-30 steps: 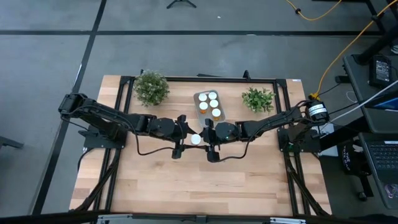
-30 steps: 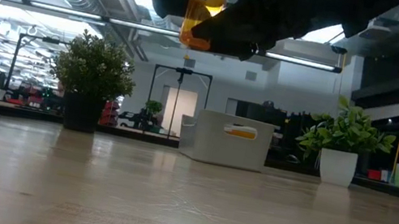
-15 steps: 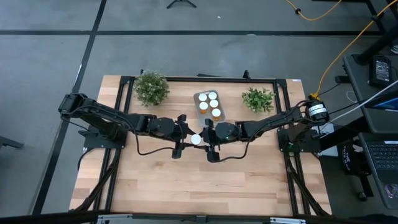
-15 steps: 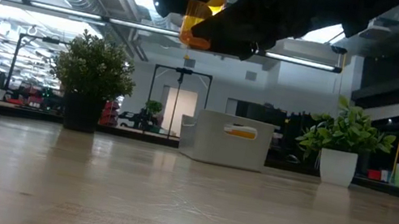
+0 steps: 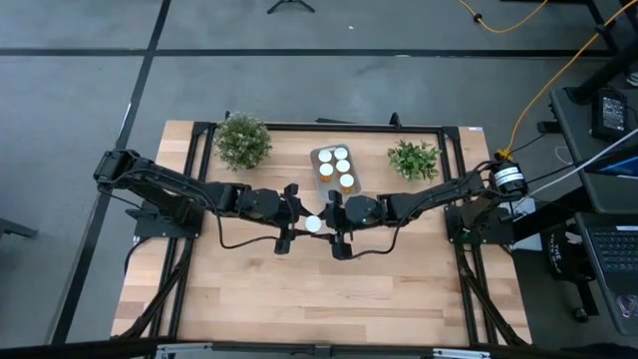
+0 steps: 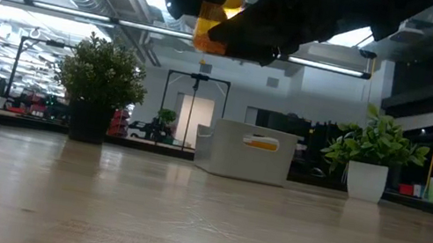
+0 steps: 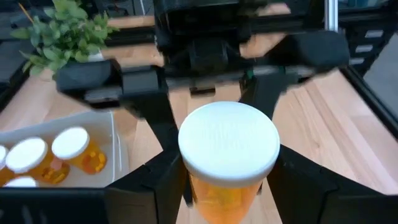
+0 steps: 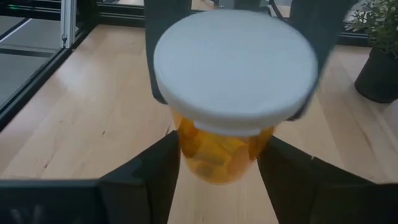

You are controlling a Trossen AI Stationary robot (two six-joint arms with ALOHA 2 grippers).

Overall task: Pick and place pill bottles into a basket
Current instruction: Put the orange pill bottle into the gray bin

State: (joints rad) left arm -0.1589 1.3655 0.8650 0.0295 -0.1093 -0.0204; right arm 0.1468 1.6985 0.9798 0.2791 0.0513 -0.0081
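From above, the left hand [image 5: 299, 223] and right hand [image 5: 327, 221] meet nose to nose over the bench [image 5: 299, 299], with one pill bottle [image 5: 313, 224] between them, its white cap up. This looks like a hand-over in mid-air. To do it well, the receiving hand should be firmly closed on the bottle before the other lets go, and both should keep it upright. The basket [image 5: 321, 181] sits just beyond the two hands, nearer the right one, with bottles already in it (five caps show).

At bench height, the bottle [image 6: 211, 24] hangs high above the wood among the dark fingers; the basket [image 6: 242, 153] stands far below and behind it.

In the left wrist view, the left hand's fingers [image 7: 158, 186] sit against both sides of the bottle [image 7: 227, 152], closed on it. The basket [image 7: 115, 155] lies off to one side.

In the right wrist view, the right hand's fingers [image 8: 149, 180] flank the same bottle [image 8: 235, 71]; whether they actually grip it I cannot tell.
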